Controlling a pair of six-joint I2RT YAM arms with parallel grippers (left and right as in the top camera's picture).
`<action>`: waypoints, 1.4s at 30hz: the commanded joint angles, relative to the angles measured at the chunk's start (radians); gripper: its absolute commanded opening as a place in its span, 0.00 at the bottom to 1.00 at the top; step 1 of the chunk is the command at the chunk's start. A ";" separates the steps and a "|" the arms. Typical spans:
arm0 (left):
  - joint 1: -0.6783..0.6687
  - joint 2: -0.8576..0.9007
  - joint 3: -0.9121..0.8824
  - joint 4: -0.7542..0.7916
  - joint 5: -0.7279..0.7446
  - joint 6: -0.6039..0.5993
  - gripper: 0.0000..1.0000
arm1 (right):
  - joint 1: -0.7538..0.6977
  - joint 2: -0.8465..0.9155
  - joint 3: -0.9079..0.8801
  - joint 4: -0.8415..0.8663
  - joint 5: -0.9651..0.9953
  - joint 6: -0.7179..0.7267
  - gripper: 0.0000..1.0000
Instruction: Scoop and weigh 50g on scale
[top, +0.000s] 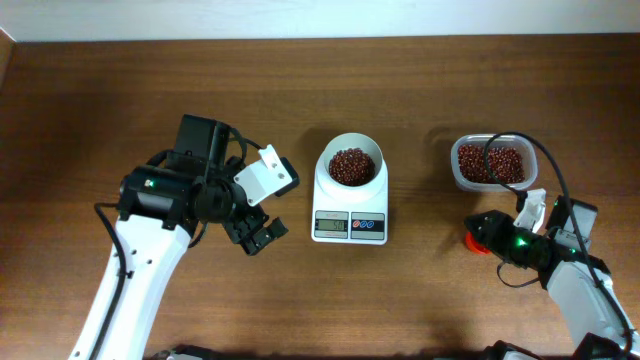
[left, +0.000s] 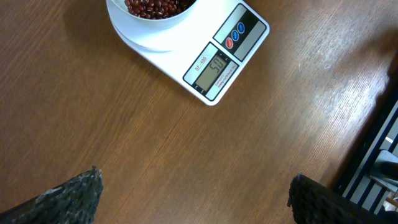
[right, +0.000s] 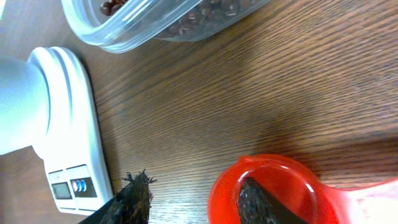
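White scale (left: 168, 56), digits (left: 217, 65) legible left-wrist only

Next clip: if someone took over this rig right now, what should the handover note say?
Left gripper: open, empty, hovering beside the scale.
Right gripper: open, one finger inside the red scoop, which rests on the table near the tub and looks empty.
Beans: a heap in the scale's bowl, more in the tub.
Done: display seems to read 50.
Left: likely just lift the right arm clear; confirm the reading.
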 joint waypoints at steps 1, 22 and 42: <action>0.004 -0.017 -0.001 0.002 0.014 0.009 0.99 | 0.003 -0.002 0.058 0.002 -0.080 0.007 0.68; 0.004 -0.017 -0.001 0.002 0.014 0.009 0.99 | 0.003 -0.357 0.515 -0.217 -0.097 0.004 0.99; 0.004 -0.017 -0.001 0.001 0.014 0.009 0.99 | 0.005 -0.356 0.515 -0.282 -0.098 -0.013 0.99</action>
